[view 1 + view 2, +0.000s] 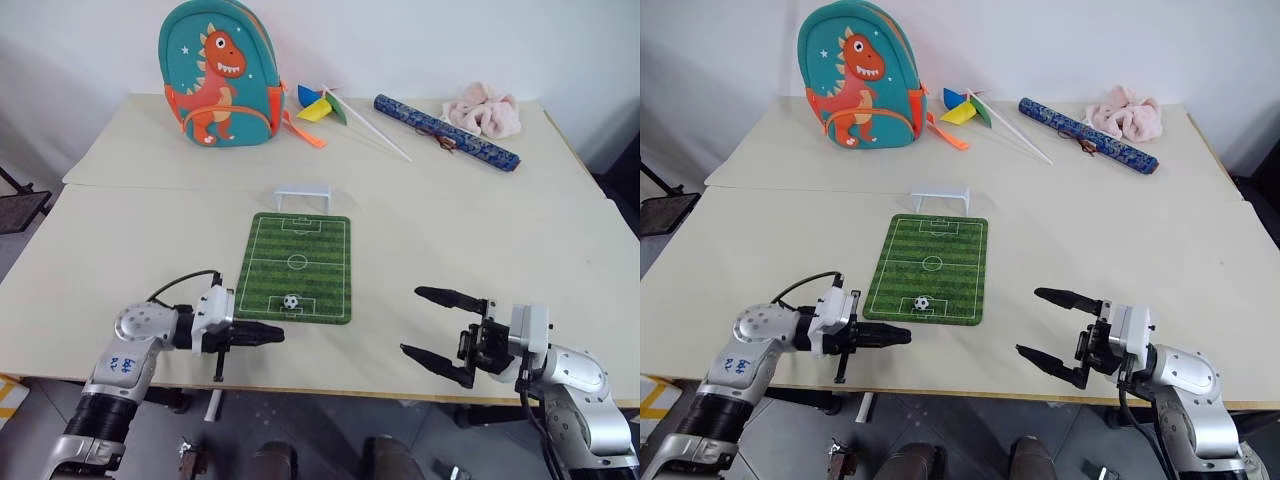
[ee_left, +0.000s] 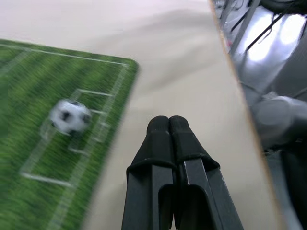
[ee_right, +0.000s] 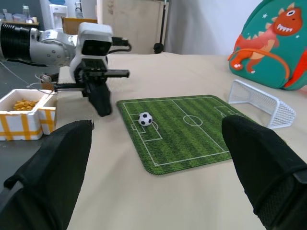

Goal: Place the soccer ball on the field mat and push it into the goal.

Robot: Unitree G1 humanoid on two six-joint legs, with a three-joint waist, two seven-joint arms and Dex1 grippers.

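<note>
The soccer ball (image 1: 290, 301) rests on the green field mat (image 1: 310, 240), in the penalty box nearest me. The white goal (image 1: 303, 196) stands just beyond the mat's far end. My left gripper (image 1: 277, 336) is shut and empty, lying level just off the mat's near left corner, its tips a little short of the ball. In the left wrist view the shut fingers (image 2: 168, 136) point past the ball (image 2: 70, 116). My right gripper (image 1: 430, 325) is open and empty over the table's near edge, to the right of the mat, with its fingers (image 3: 266, 163) wide apart.
At the back of the table stand a teal dinosaur backpack (image 1: 217, 75), a paper pinwheel (image 1: 335, 110), a rolled blue tube (image 1: 447, 132) and a pink plush cloth (image 1: 485, 112). A box with yellow contents (image 3: 24, 112) sits off the table's left side.
</note>
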